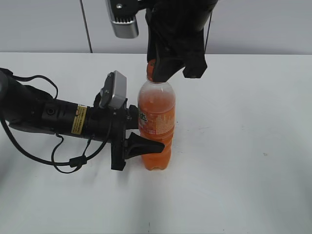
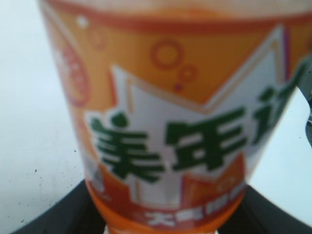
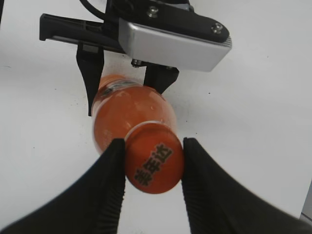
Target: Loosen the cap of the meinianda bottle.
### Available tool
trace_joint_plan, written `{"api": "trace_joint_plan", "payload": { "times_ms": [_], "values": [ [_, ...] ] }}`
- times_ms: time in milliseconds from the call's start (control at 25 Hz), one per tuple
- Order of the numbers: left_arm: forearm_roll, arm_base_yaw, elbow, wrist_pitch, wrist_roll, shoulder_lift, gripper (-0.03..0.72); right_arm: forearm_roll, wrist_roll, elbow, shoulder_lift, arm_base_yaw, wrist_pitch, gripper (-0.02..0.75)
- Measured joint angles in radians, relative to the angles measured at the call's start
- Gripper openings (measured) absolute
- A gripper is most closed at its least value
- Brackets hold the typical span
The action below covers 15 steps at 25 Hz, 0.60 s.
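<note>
The bottle (image 1: 156,126) stands upright near the middle of the white worktop (image 1: 243,146), nearly full of orange drink. The left gripper (image 1: 146,131) reaches in from the left and its jaws are clenched around the bottle's labelled waist. The right gripper (image 3: 152,168) comes down from above, its jaws pressed against both sides of the cap (image 3: 153,165), grasping it.

The bottle looks fairly heavy with liquid, its thin clear wall likely to give under a hard squeeze, and smooth enough to spin in a loose hold. The ridged waist seems the soundest place to brace it. The cap is small, stiff and round; its sides are the place to hold for twisting.
</note>
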<state>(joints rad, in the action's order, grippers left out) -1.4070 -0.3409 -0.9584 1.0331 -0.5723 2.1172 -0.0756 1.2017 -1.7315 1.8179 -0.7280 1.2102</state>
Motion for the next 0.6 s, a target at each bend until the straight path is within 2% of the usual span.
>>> {"api": "trace_joint_plan", "payload": {
  "times_ms": [600],
  "values": [
    [0.0, 0.0, 0.0, 0.001, 0.0, 0.0, 0.38, -0.039, 0.004, -0.008, -0.037, 0.0, 0.001, 0.269]
  ]
}}
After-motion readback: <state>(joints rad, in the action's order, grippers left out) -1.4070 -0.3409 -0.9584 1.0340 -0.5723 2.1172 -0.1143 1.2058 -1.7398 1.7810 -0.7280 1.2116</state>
